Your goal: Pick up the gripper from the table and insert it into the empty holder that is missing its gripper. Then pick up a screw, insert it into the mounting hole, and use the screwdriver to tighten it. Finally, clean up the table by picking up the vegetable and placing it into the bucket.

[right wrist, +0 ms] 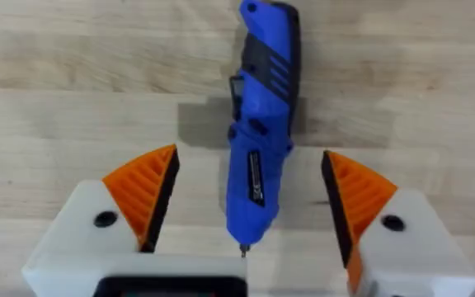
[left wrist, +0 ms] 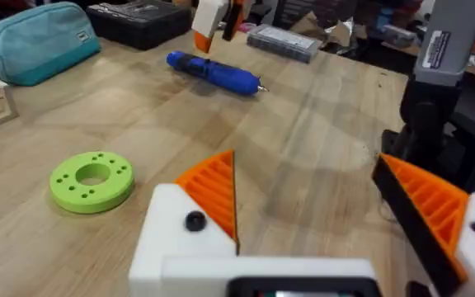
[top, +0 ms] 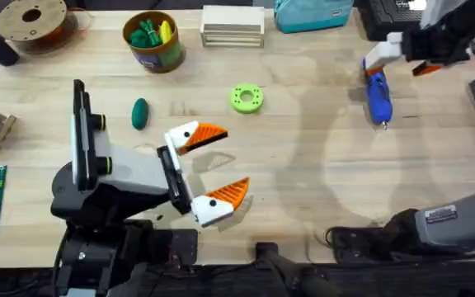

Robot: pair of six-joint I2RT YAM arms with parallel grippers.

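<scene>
The blue screwdriver (top: 377,95) lies on the table (top: 303,165) at the far right, its metal bit pointing toward the near edge. My right gripper (top: 404,60) is open over it. In the right wrist view the screwdriver (right wrist: 258,140) lies between the orange pads (right wrist: 143,194) without touching them. My left gripper (top: 225,161) is open near the table's front middle, holding nothing, and both white fingers carry orange pads. The dark green vegetable (top: 140,113) lies left of centre. The bucket (top: 153,41) stands at the back. The loose gripper piece and screw are out of view.
A bright green ring disc (top: 246,98) lies mid-table, also ahead of my left gripper (left wrist: 312,177). At the back sit a brown spool (top: 31,21), a pale wooden box (top: 232,25), a teal pouch (top: 312,12) and a black case (top: 390,16).
</scene>
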